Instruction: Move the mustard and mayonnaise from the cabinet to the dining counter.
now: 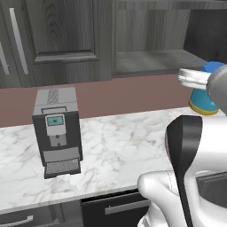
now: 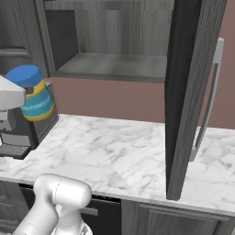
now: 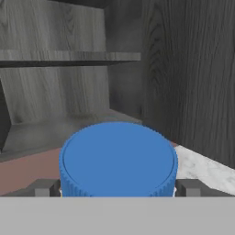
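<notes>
Gripping the mayonnaise [image 3: 118, 158] just below its blue lid, the gripper [image 3: 118, 189] holds its jaws spread wide, one finger against each side. The jar's blue label band [image 2: 37, 106] bears no legible writing. Below lies the marble worktop [image 2: 119, 156] with the coffee machine [image 1: 56, 131]; beyond stands the cabinet [image 2: 114, 64], open.

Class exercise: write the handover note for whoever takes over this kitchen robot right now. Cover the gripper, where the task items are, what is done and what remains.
Gripper: jaws spread wide, one on each side of the mayonnaise, holding it in the air, out of the open cabinet and above the marble worktop by the coffee machine.
Mustard: cannot be seen from here; the visible cabinet shelf is bare.
Done: mayonnaise is out of the cabinet.
Left: carry it to the dining counter, then find and move the mustard.
</notes>
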Controlling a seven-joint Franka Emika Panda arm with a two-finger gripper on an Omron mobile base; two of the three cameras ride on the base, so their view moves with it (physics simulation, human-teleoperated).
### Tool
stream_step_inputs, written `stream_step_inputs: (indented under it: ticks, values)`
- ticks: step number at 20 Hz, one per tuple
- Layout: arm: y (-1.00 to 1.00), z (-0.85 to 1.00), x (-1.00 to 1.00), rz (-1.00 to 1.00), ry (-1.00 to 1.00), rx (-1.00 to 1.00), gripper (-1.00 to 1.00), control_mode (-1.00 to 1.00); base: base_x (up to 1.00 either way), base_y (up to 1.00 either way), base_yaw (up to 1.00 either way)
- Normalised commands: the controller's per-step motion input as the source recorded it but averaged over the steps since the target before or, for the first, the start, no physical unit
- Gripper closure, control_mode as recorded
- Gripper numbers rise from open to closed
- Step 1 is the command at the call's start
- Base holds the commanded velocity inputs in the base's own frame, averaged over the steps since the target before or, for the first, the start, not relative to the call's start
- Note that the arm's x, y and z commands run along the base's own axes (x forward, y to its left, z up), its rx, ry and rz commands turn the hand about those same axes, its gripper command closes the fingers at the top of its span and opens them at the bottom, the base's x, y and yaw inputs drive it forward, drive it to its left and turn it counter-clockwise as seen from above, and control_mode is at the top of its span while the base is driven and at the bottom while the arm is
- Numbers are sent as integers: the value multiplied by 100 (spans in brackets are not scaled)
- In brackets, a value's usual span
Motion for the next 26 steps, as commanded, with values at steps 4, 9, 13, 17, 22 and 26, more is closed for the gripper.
stream_step_inputs:
  ticks: [4, 9, 13, 17, 22, 26]
  values:
    - [0, -17, -36, 0, 6, 0, 100, -100, 0, 0, 0]
    - [0, -12, -14, 0, 8, 0, 100, -100, 0, 0, 0]
    - [0, -3, -12, 0, 0, 0, 100, 100, -72, 0, 0]
    - [0, 0, 0, 0, 0, 0, 100, 100, -100, 0, -1]
    - [0, 0, 0, 0, 0, 0, 100, 100, -78, 4, -25]
    - [0, 0, 0, 0, 0, 0, 100, 100, -20, 18, -75]
